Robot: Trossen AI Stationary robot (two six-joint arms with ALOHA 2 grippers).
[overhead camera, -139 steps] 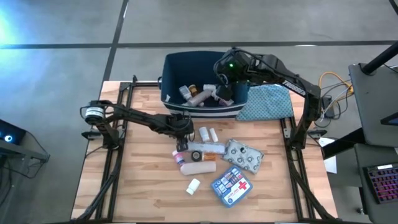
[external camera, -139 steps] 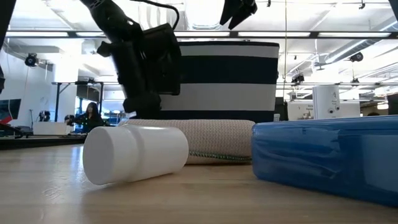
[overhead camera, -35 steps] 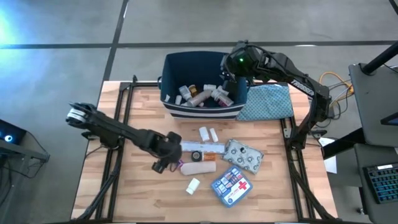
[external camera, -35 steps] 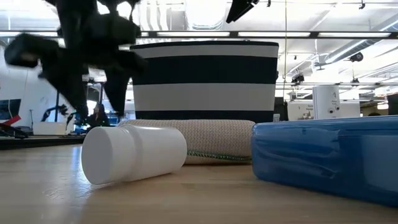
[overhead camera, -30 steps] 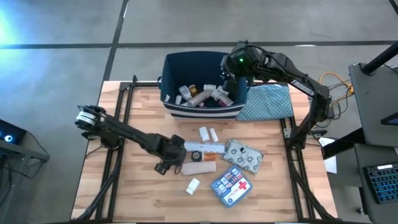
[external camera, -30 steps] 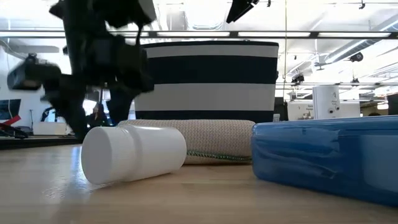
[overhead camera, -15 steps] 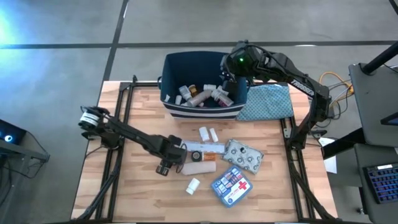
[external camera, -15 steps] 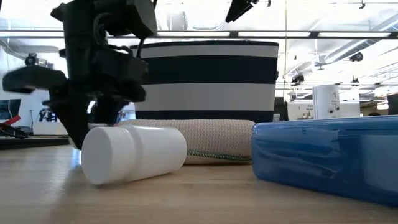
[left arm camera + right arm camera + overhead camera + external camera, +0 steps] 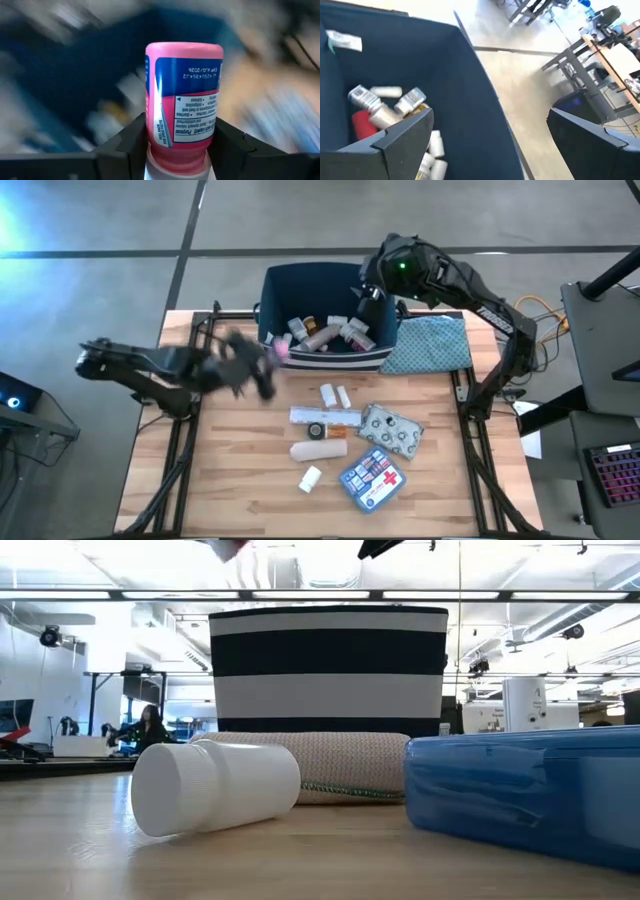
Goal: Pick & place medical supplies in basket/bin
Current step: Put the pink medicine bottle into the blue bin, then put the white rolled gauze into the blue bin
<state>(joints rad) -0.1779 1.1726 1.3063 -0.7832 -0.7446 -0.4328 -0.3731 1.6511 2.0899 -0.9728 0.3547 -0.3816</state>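
Right now my left gripper (image 9: 182,150) is clamped on a pink bottle (image 9: 184,100) beside the bin (image 9: 290,285). My right gripper (image 9: 366,292) hangs over the bin's corner, fingers spread wide and empty.

I find the bin (image 9: 322,315) at the table's (image 9: 230,470) far edge, several supplies inside it, the cloth (image 9: 428,343) beside it, remaining supplies before it.

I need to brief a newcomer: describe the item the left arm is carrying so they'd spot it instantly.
Find the navy fabric bin with white stripes at the table's far edge. Just off its left corner, the left tool is shut on a small pink bottle with a blue-and-white label, the only supply held in a gripper.
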